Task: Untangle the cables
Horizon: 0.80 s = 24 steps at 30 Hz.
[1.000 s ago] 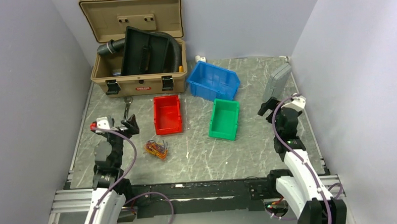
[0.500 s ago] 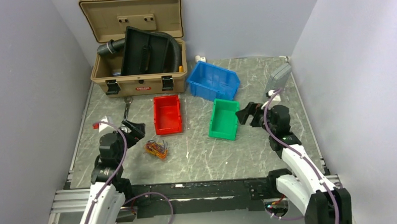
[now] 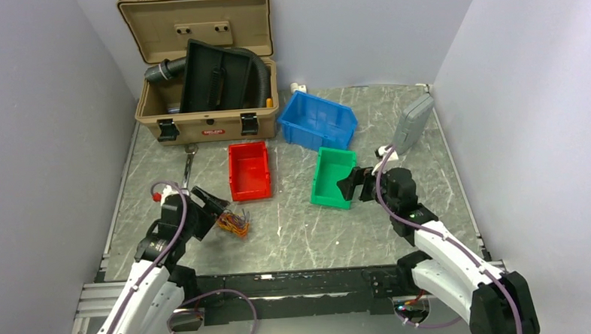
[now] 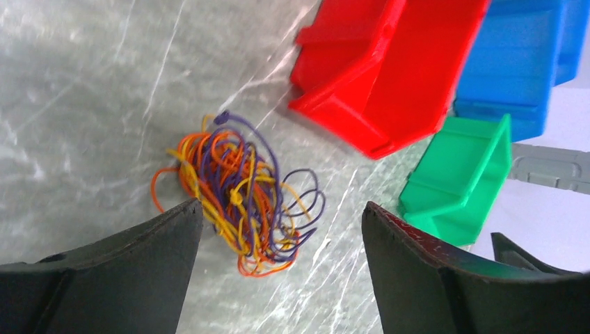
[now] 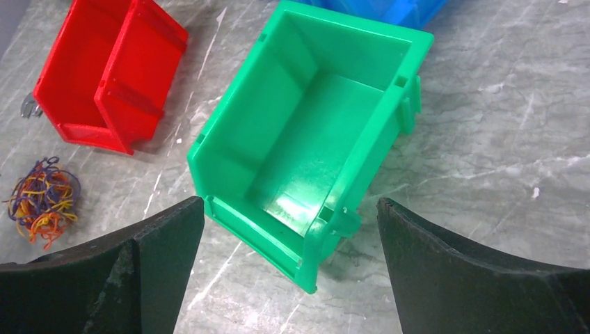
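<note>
Over the last second both arms have swung inward. The left tool (image 3: 217, 203) has dropped from beside the tabletop's left edge to just left of the cables (image 3: 233, 222). The right tool (image 3: 351, 186) has left the far right side and now sits at the green bin's (image 3: 333, 177) near right corner. The cables and bins have not shifted.

Both tools stand wide open with nothing in them. From the left wrist, the bundle shows in the gap between the dark, matte fingers, untouched.

The cables are one loose, springy knot of thin orange, yellow and purple strands. It lies on the grey, marble-veined tabletop (image 3: 303, 231), just nearer than the red bin (image 3: 248, 170) and apart from it.

There are three glossy, open-topped plastic bins, red, green and blue (image 3: 317, 119). At the far left stands one tan hard case (image 3: 196, 24), lid up, with a ribbed black hose (image 3: 260, 71) in it.
</note>
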Tool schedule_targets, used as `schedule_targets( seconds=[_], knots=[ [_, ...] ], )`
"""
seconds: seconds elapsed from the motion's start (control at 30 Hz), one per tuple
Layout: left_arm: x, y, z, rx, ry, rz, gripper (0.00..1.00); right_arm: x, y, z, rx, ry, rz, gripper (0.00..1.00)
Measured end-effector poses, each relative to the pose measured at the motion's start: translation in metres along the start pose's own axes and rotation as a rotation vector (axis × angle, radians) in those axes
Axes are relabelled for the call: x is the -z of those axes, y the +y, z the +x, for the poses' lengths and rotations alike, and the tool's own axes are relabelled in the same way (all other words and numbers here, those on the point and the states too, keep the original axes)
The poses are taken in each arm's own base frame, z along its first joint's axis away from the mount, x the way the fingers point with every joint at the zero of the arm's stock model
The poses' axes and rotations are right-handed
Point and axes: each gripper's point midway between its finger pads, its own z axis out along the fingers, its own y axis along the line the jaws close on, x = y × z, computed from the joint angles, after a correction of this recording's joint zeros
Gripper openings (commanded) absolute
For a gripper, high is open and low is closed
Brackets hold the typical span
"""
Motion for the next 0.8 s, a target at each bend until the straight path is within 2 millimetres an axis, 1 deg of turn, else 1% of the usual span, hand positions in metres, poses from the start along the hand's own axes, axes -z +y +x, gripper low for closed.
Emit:
schedule_targets(
  seconds=[0.1,0.2,0.23,0.3,0.33,0.37,0.47,0.53,0.6,0.67,0.77,0.8],
  knots=[
    [0.003,0.010,0.013,0.032,0.042,-0.055,0.84,0.002,-0.002,0.000,0.007,-0.015,0.010,0.96],
    [0.002,0.022,0.020,0.055,0.066,-0.120,0.80,0.003,-0.002,-0.002,0.011,-0.028,0.014,0.96],
    [0.000,0.026,0.023,0.063,0.079,-0.145,0.77,0.004,-0.002,-0.003,0.013,-0.033,0.016,0.96],
    [-0.004,0.032,0.028,0.070,0.100,-0.186,0.69,0.004,-0.002,-0.005,0.017,-0.043,0.020,0.95],
    [-0.007,0.034,0.031,0.074,0.113,-0.204,0.64,0.004,-0.002,-0.005,0.017,-0.047,0.020,0.95],
    [-0.009,0.037,0.035,0.071,0.129,-0.225,0.52,0.004,-0.002,-0.006,0.019,-0.052,0.020,0.95],
    [-0.016,0.044,0.047,0.056,0.171,-0.272,0.13,0.004,-0.003,-0.004,0.019,-0.058,0.023,0.95],
    [-0.019,0.045,0.052,0.041,0.186,-0.286,0.07,0.004,-0.005,-0.001,0.018,-0.054,0.029,0.95],
    [-0.019,0.039,0.052,0.004,0.190,-0.265,0.00,0.004,-0.005,0.001,0.017,-0.048,0.028,0.94],
    [-0.020,0.027,0.051,-0.052,0.195,-0.210,0.00,0.003,-0.002,0.003,0.018,-0.040,0.010,0.94],
    [-0.020,-0.005,0.056,-0.152,0.234,-0.036,0.00,0.001,0.008,0.012,0.014,0.004,-0.044,0.93],
    [-0.019,-0.021,0.059,-0.177,0.253,0.056,0.00,0.001,0.013,0.017,0.010,0.027,-0.072,0.92]
  ],
)
